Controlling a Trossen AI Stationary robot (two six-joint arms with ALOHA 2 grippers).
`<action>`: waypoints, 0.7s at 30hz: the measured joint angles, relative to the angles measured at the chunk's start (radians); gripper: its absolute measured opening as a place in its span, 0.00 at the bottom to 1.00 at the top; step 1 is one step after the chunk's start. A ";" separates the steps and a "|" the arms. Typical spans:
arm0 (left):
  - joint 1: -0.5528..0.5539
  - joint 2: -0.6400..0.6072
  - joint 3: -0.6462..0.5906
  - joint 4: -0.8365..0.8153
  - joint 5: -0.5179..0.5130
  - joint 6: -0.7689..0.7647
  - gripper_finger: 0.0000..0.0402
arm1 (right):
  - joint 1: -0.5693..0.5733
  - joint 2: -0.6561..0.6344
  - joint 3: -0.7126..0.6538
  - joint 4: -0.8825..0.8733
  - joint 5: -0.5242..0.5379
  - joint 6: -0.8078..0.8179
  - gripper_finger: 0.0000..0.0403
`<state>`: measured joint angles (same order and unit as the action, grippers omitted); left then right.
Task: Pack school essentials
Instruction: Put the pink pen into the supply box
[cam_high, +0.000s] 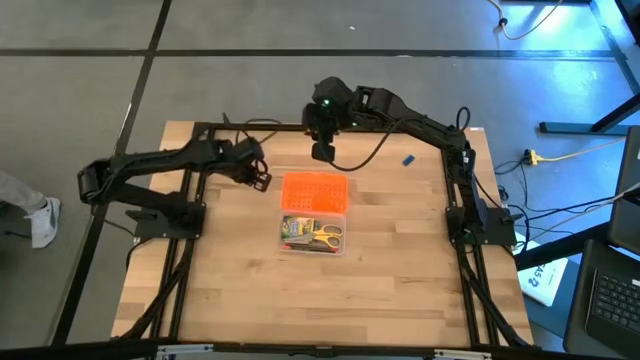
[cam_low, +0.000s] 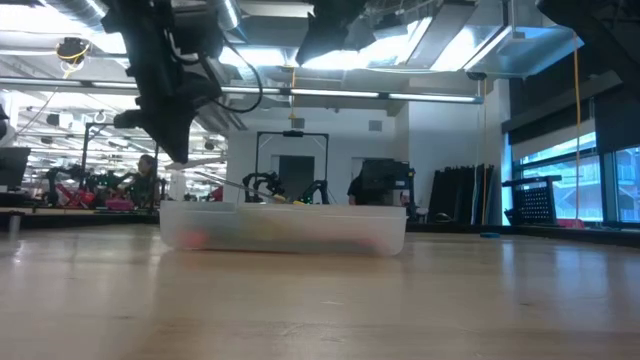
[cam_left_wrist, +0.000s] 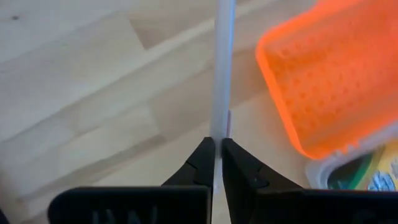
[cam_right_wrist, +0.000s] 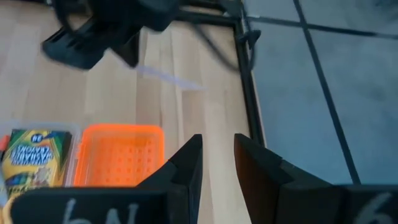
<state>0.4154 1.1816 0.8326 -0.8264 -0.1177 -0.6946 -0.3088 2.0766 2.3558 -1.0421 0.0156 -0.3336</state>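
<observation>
Left gripper (cam_left_wrist: 217, 163): jaws nearly shut, pinching a thin pale stick, a clear flat ruler (cam_left_wrist: 222, 68), which runs straight out past the fingertips over bare wood. In the high view this gripper (cam_high: 262, 180) sits at about 9 o'clock from the box, just beside the lid's edge, raised off the bench (cam_high: 400, 270); the low view shows it hanging above the box's end. Right gripper (cam_right_wrist: 216, 163): jaws parted by a narrow gap, nothing between them. High view puts it (cam_high: 323, 152) at 12 o'clock from the box, above the far part of the bench. Its wrist view looks down on the orange lid (cam_right_wrist: 119, 154), the crayon box (cam_right_wrist: 34, 157) beside it, and the left arm farther off with the pale stick (cam_right_wrist: 169, 78) jutting from it. Clear box (cam_high: 313, 236) at bench centre, orange lid (cam_high: 315, 191) lying open beyond its far side, whole box uncovered. Inside the box: yellow-handled scissors (cam_high: 326, 236) and the green-yellow crayon box (cam_high: 296, 229), side by side. Small blue piece (cam_high: 408, 159) lies alone on the bench, at 2 o'clock from the box, well apart.
</observation>
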 joint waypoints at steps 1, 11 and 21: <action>-0.012 0.001 0.000 -0.003 0.000 -0.002 0.03 | 0.000 0.000 0.000 0.010 0.000 0.001 0.23; -0.156 0.003 0.000 -0.015 0.008 -0.035 0.01 | 0.016 0.000 0.000 -0.117 -0.155 0.146 0.23; -0.316 0.007 0.001 0.162 0.053 0.050 0.00 | 0.027 -0.050 0.000 -0.256 -0.314 0.149 0.23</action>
<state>0.0990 1.1882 0.8337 -0.6641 -0.0650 -0.6445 -0.2813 2.0264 2.3558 -1.2978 -0.2988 -0.1845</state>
